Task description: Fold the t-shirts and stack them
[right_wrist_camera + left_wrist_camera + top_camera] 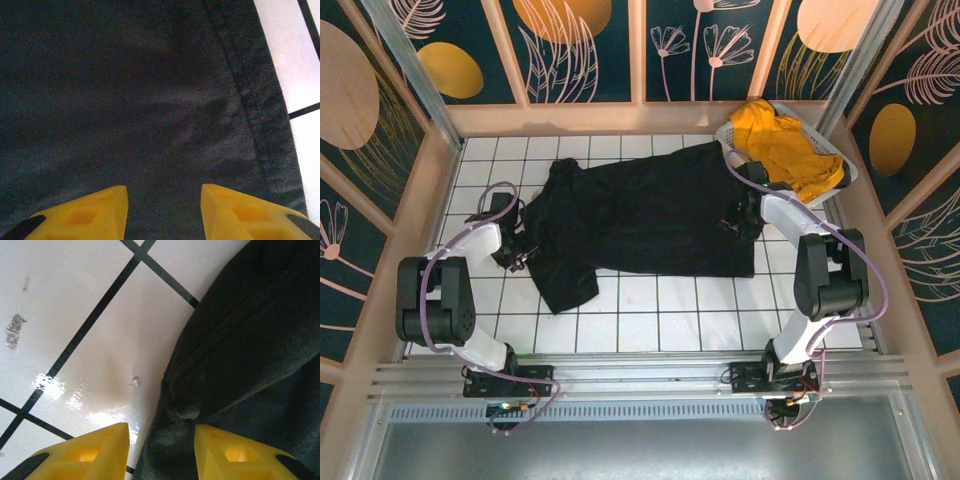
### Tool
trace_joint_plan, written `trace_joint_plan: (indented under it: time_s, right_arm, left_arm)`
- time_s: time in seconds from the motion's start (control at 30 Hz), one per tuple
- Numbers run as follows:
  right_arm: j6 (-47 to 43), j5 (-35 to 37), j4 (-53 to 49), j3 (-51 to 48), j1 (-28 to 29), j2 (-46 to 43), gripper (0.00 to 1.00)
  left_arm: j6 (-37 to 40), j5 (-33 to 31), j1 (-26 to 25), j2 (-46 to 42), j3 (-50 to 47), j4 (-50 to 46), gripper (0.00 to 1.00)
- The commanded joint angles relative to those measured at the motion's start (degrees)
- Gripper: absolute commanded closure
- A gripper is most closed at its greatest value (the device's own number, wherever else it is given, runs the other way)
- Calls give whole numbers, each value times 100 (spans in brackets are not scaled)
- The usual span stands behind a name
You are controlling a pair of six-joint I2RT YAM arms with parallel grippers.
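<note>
A large black t-shirt (650, 215) lies spread across the white gridded table (650, 320), with one part hanging toward the front left. A mustard-yellow t-shirt (785, 150) is bunched in the basket at the back right. My left gripper (515, 250) is low at the black shirt's left edge. In the left wrist view the left gripper (160, 430) has its yellow fingers apart, with a folded edge of the black t-shirt (240, 350) lying between them. My right gripper (740, 222) hovers over the shirt's right side. In the right wrist view the right gripper (163, 190) stands open above flat cloth of the black t-shirt (140, 90).
A white lattice basket (850, 175) sits in the back right corner against the wall. Patterned panels enclose the table on three sides. Bare tiles (700, 320) run along the front of the table, ahead of the arm bases.
</note>
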Motion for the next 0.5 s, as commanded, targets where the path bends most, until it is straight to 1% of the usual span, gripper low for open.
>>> trace_joint_plan:
  time_s: [0.0,0.27,0.47]
  right_arm:
    - [68,-155,-64,-58,10,-326,56]
    - [205,-177,-97,-398,19,-729,56]
    - [337,-152,-96,-634,25,-990,56]
  left_arm:
    - [124,78,-10,148,-161,250,62]
    - [307,-213,-10,424,75,766,67]
    - [466,-117,-10,467,-113,978,72]
